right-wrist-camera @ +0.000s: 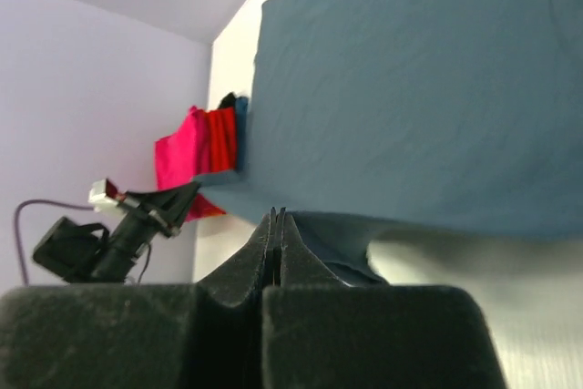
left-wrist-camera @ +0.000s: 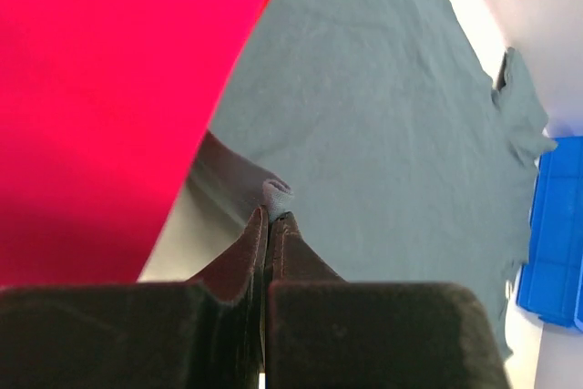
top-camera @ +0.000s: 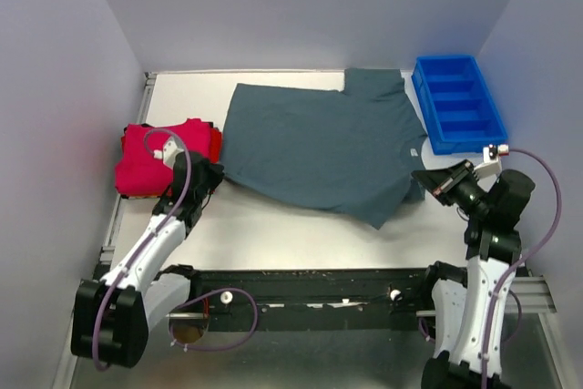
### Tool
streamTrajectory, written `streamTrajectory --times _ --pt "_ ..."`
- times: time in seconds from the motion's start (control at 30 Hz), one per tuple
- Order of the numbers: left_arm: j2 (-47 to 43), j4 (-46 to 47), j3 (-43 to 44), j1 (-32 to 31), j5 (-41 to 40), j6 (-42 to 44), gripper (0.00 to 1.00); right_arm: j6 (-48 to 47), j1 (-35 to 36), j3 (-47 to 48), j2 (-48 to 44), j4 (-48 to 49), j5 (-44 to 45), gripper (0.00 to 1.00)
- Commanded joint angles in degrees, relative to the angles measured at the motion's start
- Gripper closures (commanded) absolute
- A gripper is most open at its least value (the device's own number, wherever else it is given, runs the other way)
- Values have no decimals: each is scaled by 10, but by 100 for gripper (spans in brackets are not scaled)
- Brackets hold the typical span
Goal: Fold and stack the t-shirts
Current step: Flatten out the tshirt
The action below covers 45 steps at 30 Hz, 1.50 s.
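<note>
I read the grey t-shirt [top-camera: 319, 148] as spread mid-table, its near edge lifted, with the red t-shirts [top-camera: 155, 157] stacked beside its left edge; left gripper [left-wrist-camera: 270, 216] is clamped on a hem nub; right gripper [right-wrist-camera: 276, 216] is clamped on the opposite edge; the cloth looks light and limp, so I judge corners the best hold.

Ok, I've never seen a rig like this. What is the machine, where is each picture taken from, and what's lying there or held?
Two robot arms stand at the near edge of the table, each ending in a two-finger pincer. One picture looks down from above; the other two come from cameras on each wrist. On the table lie a spread-out grey t-shirt, a stack of folded red t-shirts at left and a blue bin at far right. The left pincer is shut on a pinch of the grey t-shirt; the right pincer is shut too, apparently on its opposite edge.
</note>
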Motion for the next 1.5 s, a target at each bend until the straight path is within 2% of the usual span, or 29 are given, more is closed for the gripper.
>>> streamTrajectory --times 0.0,0.07,0.17,0.43,0.6,0.77,1.1,1.47 --pt "-72 6 -72 -1 -25 -2 100 -79 -3 -10 -93 -140 100 99" --pt "-76 6 -76 -1 -32 -2 100 -87 -3 -12 -97 -141 110 99" --pt "-48 9 -54 -1 -36 4 100 -97 -3 -13 -55 -111 106 99" --pt "108 23 55 -1 -27 6 100 -98 -4 -1 122 -7 118 99" --pt "184 28 119 -1 -35 4 100 -91 -3 27 189 22 135 99" --pt "258 -10 188 -1 -46 9 100 -83 -3 64 253 41 137 99" --pt "323 -29 253 -2 -54 10 100 -82 -3 129 369 65 91 99" --pt "386 -48 307 -1 -59 8 100 -57 17 187 453 82 96 99"
